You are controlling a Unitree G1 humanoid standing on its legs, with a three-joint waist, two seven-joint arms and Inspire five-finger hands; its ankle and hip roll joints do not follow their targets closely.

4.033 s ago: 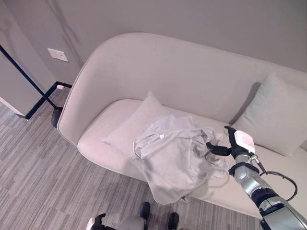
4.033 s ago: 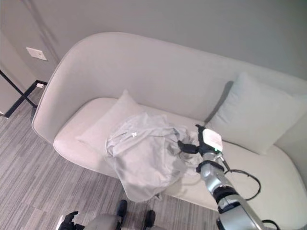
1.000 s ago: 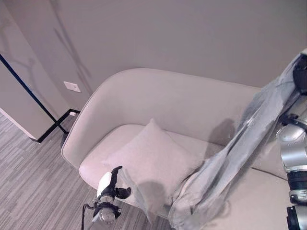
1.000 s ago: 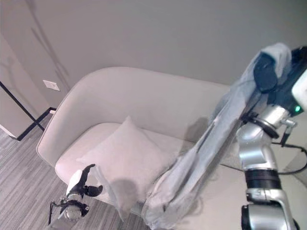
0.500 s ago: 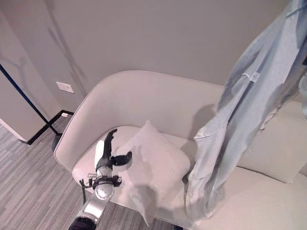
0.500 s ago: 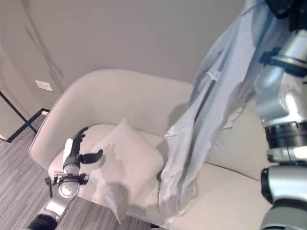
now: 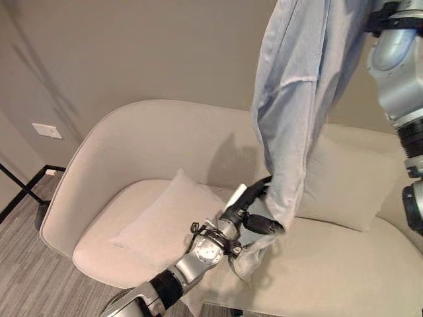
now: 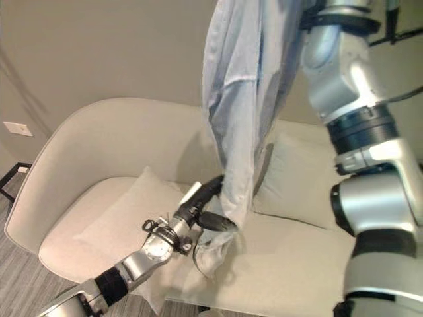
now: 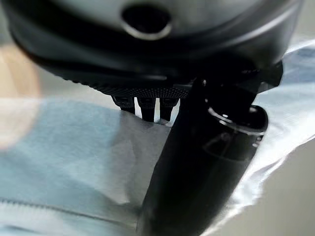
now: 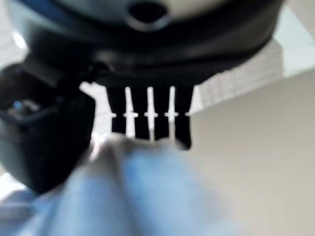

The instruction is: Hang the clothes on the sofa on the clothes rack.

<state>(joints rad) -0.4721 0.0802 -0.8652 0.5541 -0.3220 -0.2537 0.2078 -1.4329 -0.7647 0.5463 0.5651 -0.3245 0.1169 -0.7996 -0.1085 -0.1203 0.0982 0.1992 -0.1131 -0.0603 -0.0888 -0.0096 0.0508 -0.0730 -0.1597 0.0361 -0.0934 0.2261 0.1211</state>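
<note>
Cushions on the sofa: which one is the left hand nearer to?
The pale grey square cushion on the sofa's left side; the left hand is beside it. The other cushion lies behind the hanging light blue shirt.

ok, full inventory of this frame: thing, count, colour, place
shirt: 1, light blue, hanging from the raised right hand, lower end at the left hand above the seat
sofa: 1, beige, against the wall
cushions: 2, beige, one on the seat's left, one at the right against the backrest
rack base: 1, black, on the floor left of the sofa
wall plate: 1, white, on the wall at left
left hand: fingers spread open at the shirt's lower end
right hand: high up, holding the shirt's top
</note>
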